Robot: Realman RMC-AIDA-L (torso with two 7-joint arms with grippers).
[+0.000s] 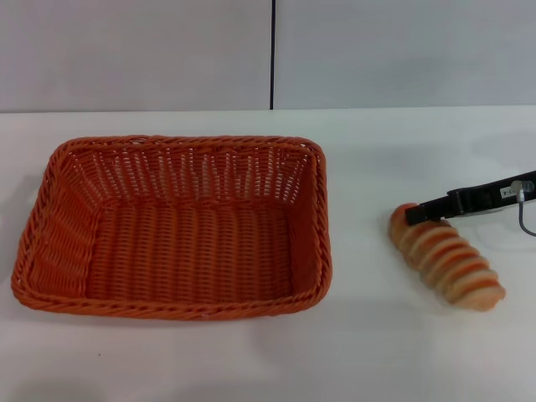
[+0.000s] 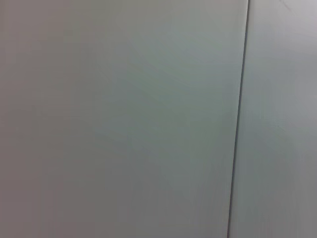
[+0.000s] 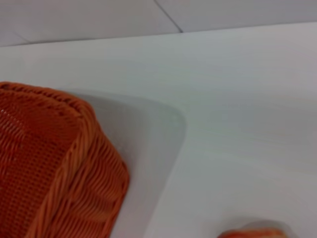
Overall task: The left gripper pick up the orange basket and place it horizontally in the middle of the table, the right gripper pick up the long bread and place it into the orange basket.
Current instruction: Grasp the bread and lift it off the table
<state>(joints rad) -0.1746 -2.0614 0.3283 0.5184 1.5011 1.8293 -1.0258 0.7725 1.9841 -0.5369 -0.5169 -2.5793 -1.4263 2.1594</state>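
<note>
The orange basket (image 1: 172, 226) lies flat and empty on the white table (image 1: 377, 352), left of centre, with its long side across my view. To its right the long bread (image 1: 448, 260) rests on the table with its ridged, striped face up, running diagonally. My right gripper (image 1: 414, 213) reaches in from the right edge, and its black tip is at the loaf's far end. In the right wrist view a corner of the basket (image 3: 49, 163) and a sliver of the bread (image 3: 252, 233) show. My left gripper is out of view; its wrist camera sees only a grey wall.
A grey wall with a dark vertical seam (image 1: 272, 54) stands behind the table's far edge. A thin grey cable (image 1: 523, 222) hangs below the right gripper. Bare white tabletop lies between basket and bread.
</note>
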